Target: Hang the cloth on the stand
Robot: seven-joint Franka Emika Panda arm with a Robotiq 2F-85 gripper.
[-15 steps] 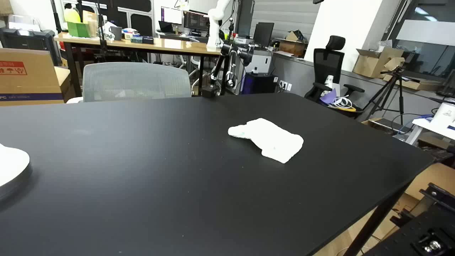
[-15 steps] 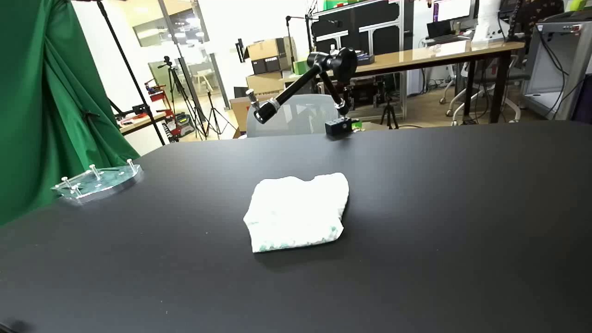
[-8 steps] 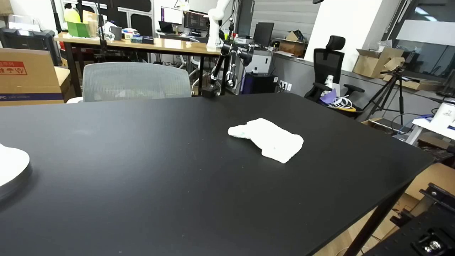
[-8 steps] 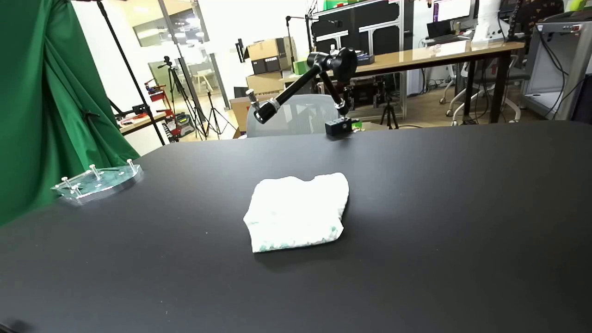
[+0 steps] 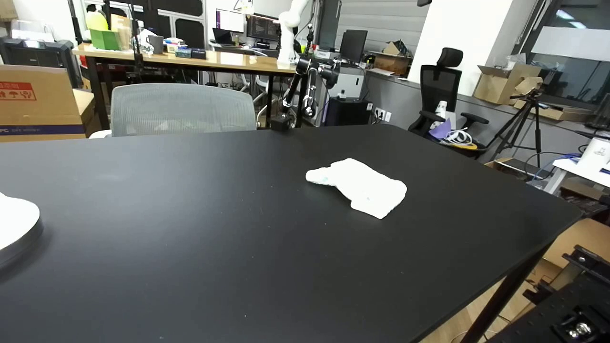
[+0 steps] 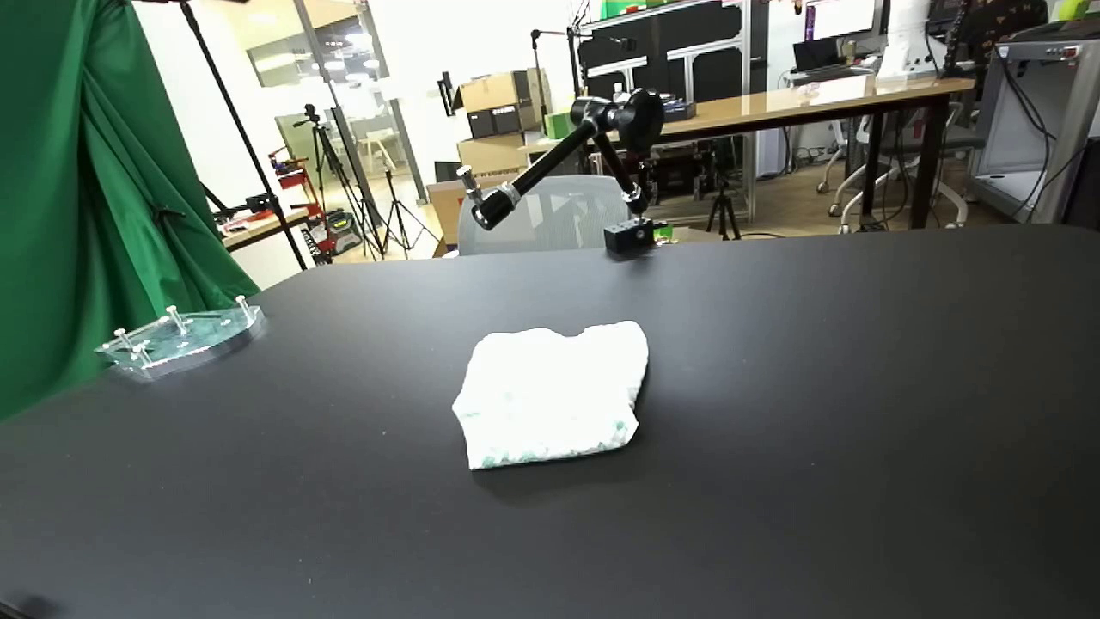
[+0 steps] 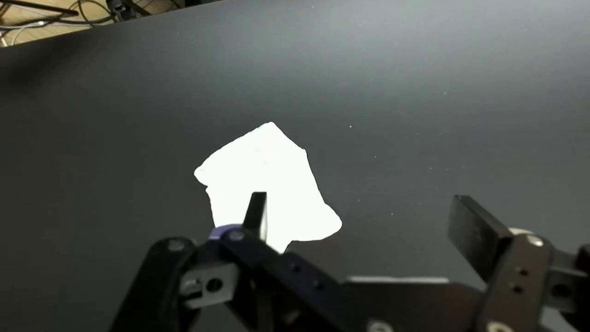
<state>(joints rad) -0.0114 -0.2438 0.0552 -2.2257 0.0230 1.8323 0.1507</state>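
A white cloth with faint green marks lies folded on the black table in both exterior views (image 5: 364,188) (image 6: 554,395). It also shows in the wrist view (image 7: 272,175), bright and flat. My gripper (image 7: 360,196) is open in the wrist view, with nothing between its fingers. Its left finger (image 7: 255,212) overlaps the cloth in that view, and its right finger (image 7: 477,230) is over bare table. The gripper seems to be above the table, apart from the cloth. A black jointed arm (image 6: 576,146) is fixed at the table's far edge. I cannot tell which thing is the stand.
A clear plate with upright bolts (image 6: 185,340) lies at the table's left, beside a green curtain (image 6: 94,198). A white round-edged object (image 5: 16,221) is cut off at the left edge in an exterior view. A grey chair (image 5: 183,109) stands behind the table.
A small dark part at the top edge in both exterior views has shifted slightly. The cloth has not moved.
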